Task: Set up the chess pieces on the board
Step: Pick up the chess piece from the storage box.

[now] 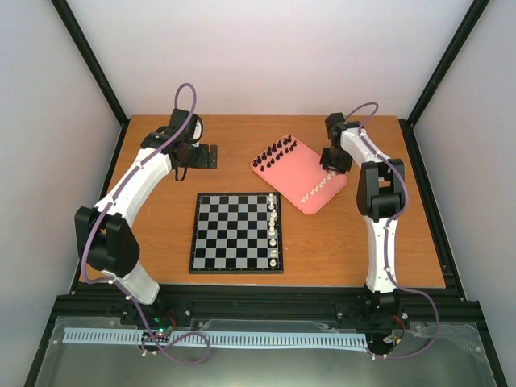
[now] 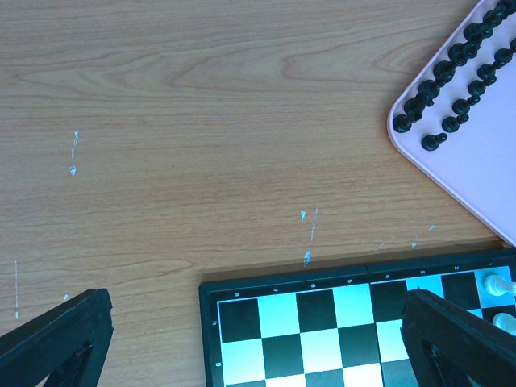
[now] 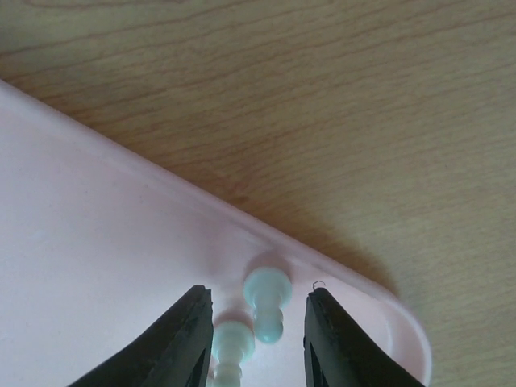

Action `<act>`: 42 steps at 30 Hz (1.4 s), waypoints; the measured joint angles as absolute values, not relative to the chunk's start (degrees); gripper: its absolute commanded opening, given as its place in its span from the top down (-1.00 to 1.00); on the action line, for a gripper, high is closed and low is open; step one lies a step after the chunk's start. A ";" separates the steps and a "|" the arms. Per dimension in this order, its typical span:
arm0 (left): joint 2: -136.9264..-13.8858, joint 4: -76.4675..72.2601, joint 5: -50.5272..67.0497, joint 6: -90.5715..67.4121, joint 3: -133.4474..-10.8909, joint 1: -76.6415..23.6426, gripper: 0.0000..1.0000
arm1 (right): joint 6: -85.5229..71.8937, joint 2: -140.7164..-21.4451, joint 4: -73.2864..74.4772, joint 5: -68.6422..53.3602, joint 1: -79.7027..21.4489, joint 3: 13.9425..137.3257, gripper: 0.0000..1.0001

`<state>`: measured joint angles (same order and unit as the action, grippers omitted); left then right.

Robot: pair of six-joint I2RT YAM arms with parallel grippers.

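Right wrist view. Observer: what's in your pincer?

Me: Nothing clamped. My right pincer (image 3: 258,294) stands apart, with a finger on either side of one white piece (image 3: 266,300) on the pink tray (image 3: 97,234). A gap shows on both sides.

Observer: Risk?

Me: A second white piece (image 3: 231,343) sits just beside the finger (image 3: 181,339) on the view's left (touching or not, I can't tell). If I squeeze off-centre, I judge it tips, or both get pinched. The target is also close to the tray's rim, so a nudge could topple it against the lip.

Observer: And the destination?

Me: The board (image 1: 236,232) lies well apart from the tray, with some white pieces (image 1: 274,226) lined along its right edge. A weak grip on so small a piece could drop it in transit. My left pincer (image 2: 256,298) hangs apart, empty.
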<state>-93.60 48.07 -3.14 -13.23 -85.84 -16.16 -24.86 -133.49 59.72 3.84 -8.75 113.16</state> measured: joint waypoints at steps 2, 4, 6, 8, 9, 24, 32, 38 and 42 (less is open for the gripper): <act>-93.60 48.07 -3.11 -13.23 -85.84 -16.16 -0.99 | -24.86 -134.37 59.61 3.77 -8.71 113.82 0.29; -93.60 48.07 -3.11 -13.23 -85.84 -16.16 -0.99 | -24.88 -135.20 59.59 3.81 -8.71 114.83 0.32; -93.60 48.07 -3.14 -13.23 -85.84 -16.14 -0.99 | -24.88 -135.68 59.53 3.77 -8.71 115.57 0.34; -93.60 48.07 -3.14 -13.23 -85.84 -16.16 -0.99 | -24.88 -135.94 59.51 3.77 -8.71 116.14 0.35; -93.60 48.07 -3.14 -13.23 -85.84 -16.16 -0.99 | -24.88 -136.00 59.51 3.77 -8.71 116.25 0.37; -94.15 48.05 -3.09 -13.26 -85.84 -16.16 -0.99 | -24.62 -136.09 59.72 4.12 -8.71 116.64 0.94; -94.39 48.05 -3.16 -13.23 -85.84 -16.14 -0.99 | -24.21 -135.94 59.64 4.10 -8.71 116.64 0.95; -94.39 48.05 -3.31 -13.23 -85.84 -16.16 -0.99 | -23.03 -134.30 59.86 3.55 -8.71 117.69 0.95; -94.39 48.07 -3.57 -13.23 -85.84 -16.16 -0.99 | -21.58 -131.76 60.88 2.81 -9.04 120.60 0.95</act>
